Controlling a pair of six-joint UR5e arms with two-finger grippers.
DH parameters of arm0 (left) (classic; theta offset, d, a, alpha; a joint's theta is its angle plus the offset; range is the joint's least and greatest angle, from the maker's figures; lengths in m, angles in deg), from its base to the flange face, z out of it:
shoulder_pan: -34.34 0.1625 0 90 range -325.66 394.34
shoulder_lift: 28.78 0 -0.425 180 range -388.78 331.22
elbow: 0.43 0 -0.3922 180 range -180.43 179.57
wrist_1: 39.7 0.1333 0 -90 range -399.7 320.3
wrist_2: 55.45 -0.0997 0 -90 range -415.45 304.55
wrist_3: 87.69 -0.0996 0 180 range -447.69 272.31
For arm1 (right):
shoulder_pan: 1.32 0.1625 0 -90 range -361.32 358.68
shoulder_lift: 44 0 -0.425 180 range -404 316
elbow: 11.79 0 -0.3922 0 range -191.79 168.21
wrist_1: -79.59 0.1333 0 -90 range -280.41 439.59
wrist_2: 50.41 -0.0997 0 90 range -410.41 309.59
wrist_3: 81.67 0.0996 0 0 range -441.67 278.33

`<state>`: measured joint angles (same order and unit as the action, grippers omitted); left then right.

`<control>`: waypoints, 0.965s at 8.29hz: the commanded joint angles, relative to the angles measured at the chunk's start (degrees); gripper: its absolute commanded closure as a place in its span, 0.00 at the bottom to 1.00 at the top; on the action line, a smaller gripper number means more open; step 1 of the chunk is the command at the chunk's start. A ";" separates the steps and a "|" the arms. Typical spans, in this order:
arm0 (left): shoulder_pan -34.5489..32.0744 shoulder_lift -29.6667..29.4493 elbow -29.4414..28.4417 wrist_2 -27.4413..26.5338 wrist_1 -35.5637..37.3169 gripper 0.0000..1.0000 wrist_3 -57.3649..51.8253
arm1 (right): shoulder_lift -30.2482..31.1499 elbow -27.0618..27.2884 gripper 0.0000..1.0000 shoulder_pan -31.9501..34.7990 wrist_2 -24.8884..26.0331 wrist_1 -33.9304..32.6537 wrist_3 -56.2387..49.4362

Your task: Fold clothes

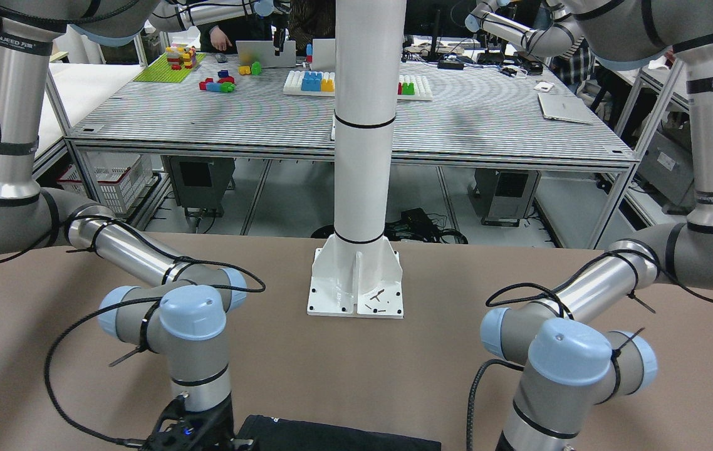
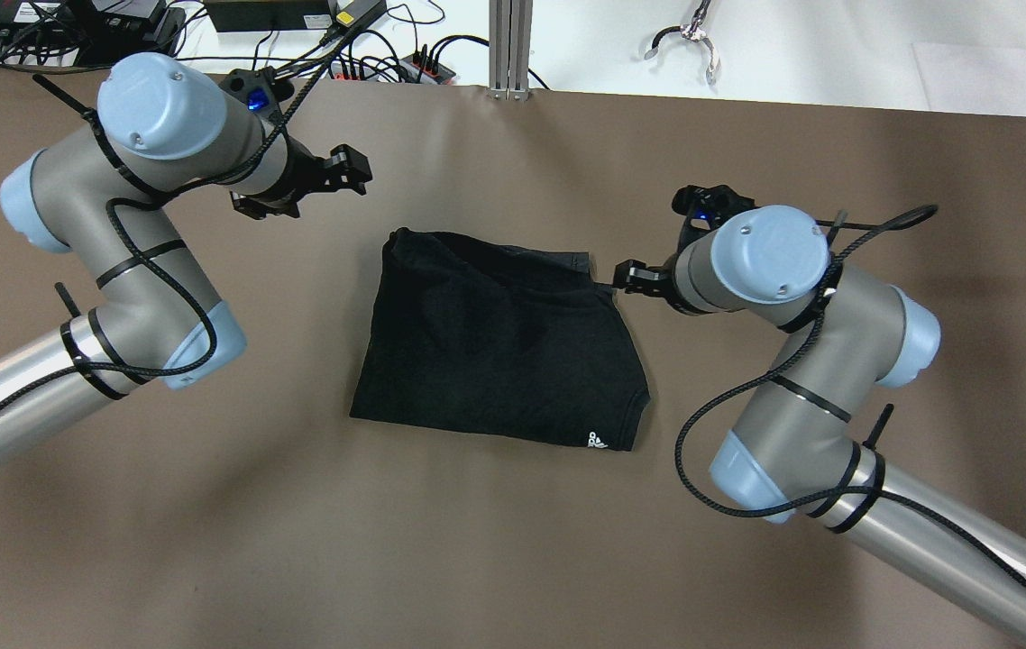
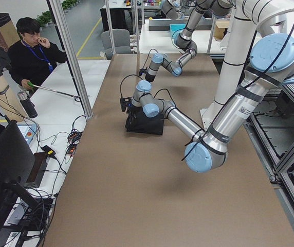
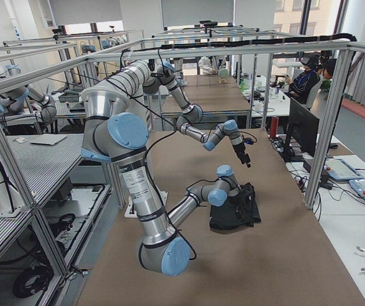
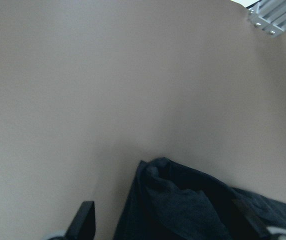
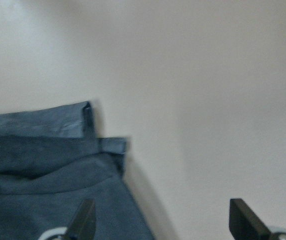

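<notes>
Though the black shorts [image 2: 499, 347] already look folded over once and lie flat on the worktop [image 2: 513, 541], more folds likely remain. Overhead: left end effector [image 2: 355, 173] is apart from the shorts' far-left corner. Right end effector [image 2: 628, 278] is near their far-right corner, contact unclear. Wrist views: both are spread wide, holding nothing.

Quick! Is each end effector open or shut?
Left end effector: open, holding nothing.
Right end effector: open, contact with the black garment unclear.
</notes>
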<state>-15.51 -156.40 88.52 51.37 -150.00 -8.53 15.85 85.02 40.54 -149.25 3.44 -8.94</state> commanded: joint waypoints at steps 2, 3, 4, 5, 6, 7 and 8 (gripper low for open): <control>-9.00 9.99 -0.09 0.05 0.44 0.06 -20.91 | 12.70 5.28 0.06 11.19 -3.74 -4.08 -24.83; -12.68 12.89 -0.09 -0.04 0.62 0.06 -28.28 | 15.97 7.75 0.06 15.67 -3.74 -6.88 -33.18; -16.81 15.79 -0.44 -0.12 0.71 0.06 -36.80 | 18.96 9.17 0.06 20.23 -3.65 -9.34 -41.36; -21.03 18.09 -0.79 -0.21 0.79 0.06 -44.89 | 21.34 9.36 0.06 26.02 -3.65 -9.98 -50.40; -25.51 20.11 -0.80 -0.30 0.97 0.06 -52.89 | 23.54 9.36 0.06 31.65 -2.86 -9.98 -60.15; -30.60 21.09 -0.71 -0.47 3.23 0.06 -61.23 | 25.04 9.19 0.06 37.80 -1.64 -10.25 -69.12; -35.52 21.10 -0.54 -1.17 6.30 0.06 -69.76 | 25.05 9.36 0.06 42.90 0.72 -11.90 -75.56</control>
<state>-41.84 -136.75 87.83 50.99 -147.90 -62.40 39.01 94.19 72.72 -151.67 -6.52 -69.25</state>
